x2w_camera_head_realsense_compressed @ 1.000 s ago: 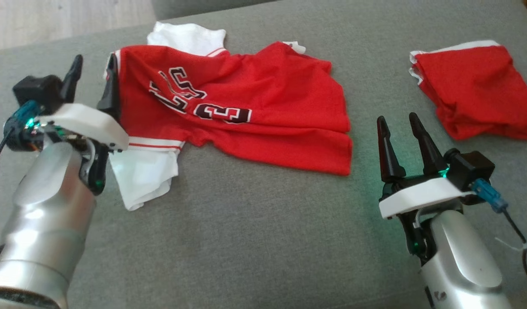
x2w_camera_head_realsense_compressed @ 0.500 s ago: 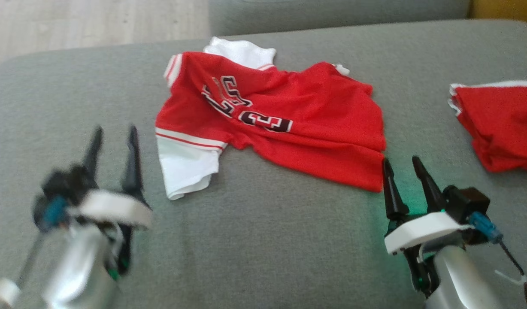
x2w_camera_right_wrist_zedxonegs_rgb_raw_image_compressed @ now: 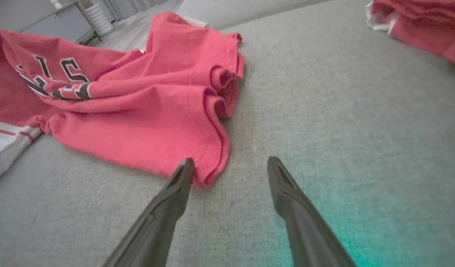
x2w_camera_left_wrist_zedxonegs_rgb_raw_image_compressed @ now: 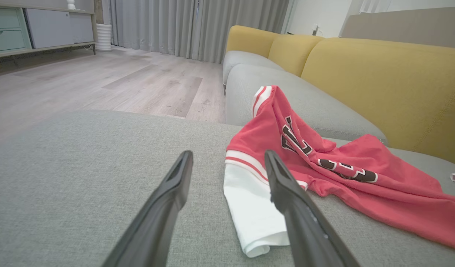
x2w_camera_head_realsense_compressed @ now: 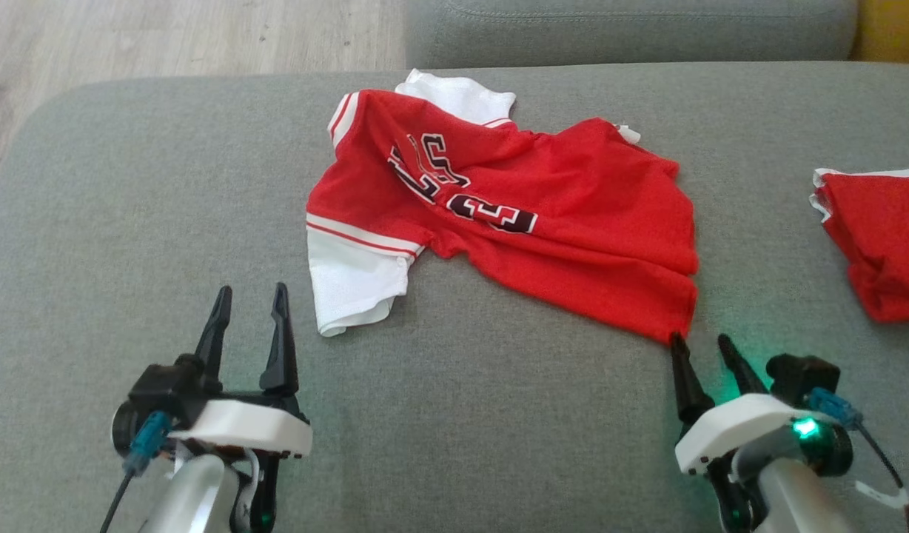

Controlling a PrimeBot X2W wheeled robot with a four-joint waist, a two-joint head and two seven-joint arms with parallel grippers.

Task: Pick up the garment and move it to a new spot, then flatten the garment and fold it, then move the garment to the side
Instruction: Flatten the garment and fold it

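Since a second ago, your left gripper (x2w_camera_head_realsense_compressed: pixel 252 290) has drawn back from the left shoulder edge of the garment (x2w_camera_head_realsense_compressed: pixel 543 215). It now sits over the bare grey cushion (x2w_camera_head_realsense_compressed: pixel 462 422) at the near left, with its two fingers spread and nothing between them. Your head camera has swung as well, so the garment's shift across the frame is the camera's doing, not the cloth's.

You have the garment, a red jersey with black-and-white lettering, lying rumpled and unfolded in the middle of the seat, toward the far side. Its white sleeve (x2w_camera_head_realsense_compressed: pixel 351 285) juts out toward you at the left. The sleeve lies just right of and beyond your left fingertips, close to them but apart.

Your right gripper (x2w_camera_head_realsense_compressed: pixel 698 339) is coming down at the near right, its jaws parted and empty. Its left fingertip is just beside the near right corner of the hem (x2w_camera_right_wrist_zedxonegs_rgb_raw_image_compressed: pixel 216 163). You cannot tell whether it touches the cloth.

A second red cloth (x2w_camera_head_realsense_compressed: pixel 880 244) lies bunched at the far right of the seat, well apart from the jersey. You can see a wooden floor (x2w_camera_head_realsense_compressed: pixel 166 37) past the cushion's far left, and a yellow backrest (x2w_camera_left_wrist_zedxonegs_rgb_raw_image_compressed: pixel 379 74) behind the garment.
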